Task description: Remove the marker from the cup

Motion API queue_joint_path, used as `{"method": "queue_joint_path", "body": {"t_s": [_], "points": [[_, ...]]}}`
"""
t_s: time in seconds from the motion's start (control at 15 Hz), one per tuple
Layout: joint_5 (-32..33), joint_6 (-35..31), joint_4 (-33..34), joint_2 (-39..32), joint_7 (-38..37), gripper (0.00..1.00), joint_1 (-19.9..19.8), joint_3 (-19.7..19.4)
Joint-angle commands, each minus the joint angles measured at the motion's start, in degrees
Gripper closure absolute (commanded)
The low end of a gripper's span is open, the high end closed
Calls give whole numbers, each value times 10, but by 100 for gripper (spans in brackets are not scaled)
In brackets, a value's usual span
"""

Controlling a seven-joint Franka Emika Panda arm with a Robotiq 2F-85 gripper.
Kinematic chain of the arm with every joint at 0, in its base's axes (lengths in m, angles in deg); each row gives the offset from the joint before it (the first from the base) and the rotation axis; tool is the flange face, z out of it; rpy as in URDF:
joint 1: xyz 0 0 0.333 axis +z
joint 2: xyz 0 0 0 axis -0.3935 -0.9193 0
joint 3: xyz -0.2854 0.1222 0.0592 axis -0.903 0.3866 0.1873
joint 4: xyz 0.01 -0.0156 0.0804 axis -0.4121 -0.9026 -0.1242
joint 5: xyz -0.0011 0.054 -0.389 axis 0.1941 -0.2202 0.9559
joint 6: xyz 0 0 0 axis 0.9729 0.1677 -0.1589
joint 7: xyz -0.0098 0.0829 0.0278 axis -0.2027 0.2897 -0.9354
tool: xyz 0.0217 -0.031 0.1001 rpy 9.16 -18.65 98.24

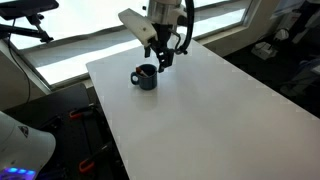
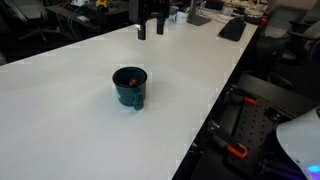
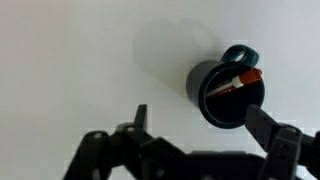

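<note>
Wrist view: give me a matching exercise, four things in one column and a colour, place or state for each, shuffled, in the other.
1 marker
2 mug
3 gripper
4 table

A white, under the mug
B open, holding nothing
C dark, with a loop handle
D leaning inside the mug

Pairs: 1-D, 2-C, 3-B, 4-A
</note>
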Motion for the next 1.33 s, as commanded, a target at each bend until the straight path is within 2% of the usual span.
{"method": "queue_joint_path", "body": {"t_s": [0.0,0.13,0.53,0.8,0.93,1.0,1.27], "points": [[1,2,1,0,-1,0,-11,11],[-4,2,1,-6,6,0,-11,13],[-58,-11,21,-104,-13,0,-6,43],[-68,-5,47,-158,-36,0,-6,64],[-59,1,59,-171,-53,0,-5,67],[-55,-8,42,-161,-36,0,-11,67],[-47,-7,42,-162,-40,0,-10,67]]}}
